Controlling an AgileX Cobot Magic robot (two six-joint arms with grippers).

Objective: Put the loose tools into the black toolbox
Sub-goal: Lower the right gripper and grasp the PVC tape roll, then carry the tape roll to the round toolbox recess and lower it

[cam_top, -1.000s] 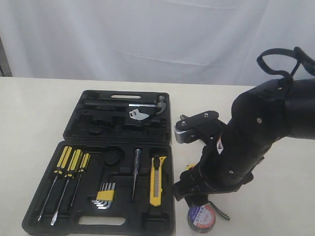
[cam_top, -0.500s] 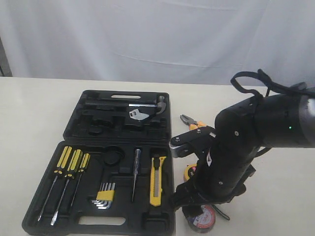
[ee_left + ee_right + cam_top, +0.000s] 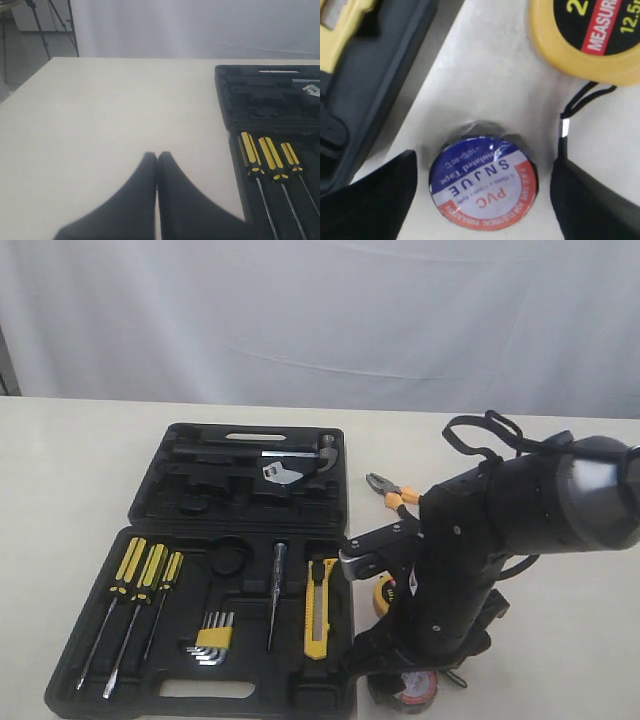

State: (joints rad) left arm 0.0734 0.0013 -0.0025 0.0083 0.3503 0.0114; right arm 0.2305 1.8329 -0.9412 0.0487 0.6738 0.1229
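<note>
The dark tape roll (image 3: 483, 183), with a white, blue and red label, lies flat on the table between the fingers of my open right gripper (image 3: 482, 192); there is a gap on each side. In the exterior view the right arm (image 3: 480, 540) bends low over the tape roll (image 3: 413, 692). The yellow tape measure (image 3: 590, 40) (image 3: 384, 597) sits just beyond it, half hidden by the arm. The pliers (image 3: 392, 493) lie on the table right of the black toolbox (image 3: 250, 605). The utility knife (image 3: 320, 607) rests in a toolbox recess. My left gripper (image 3: 157, 157) is shut over bare table.
Three screwdrivers (image 3: 140, 575), bundled hex keys (image 3: 212, 638) and a thin tester (image 3: 276, 590) fill the toolbox's near half. A hammer (image 3: 300, 454) lies in the far half. The toolbox wall (image 3: 375, 75) runs close beside the tape roll. A white curtain hangs behind the table.
The right arm has dropped lower over the tape roll, uncovering the pliers. Its jaws have stayed equally wide.
</note>
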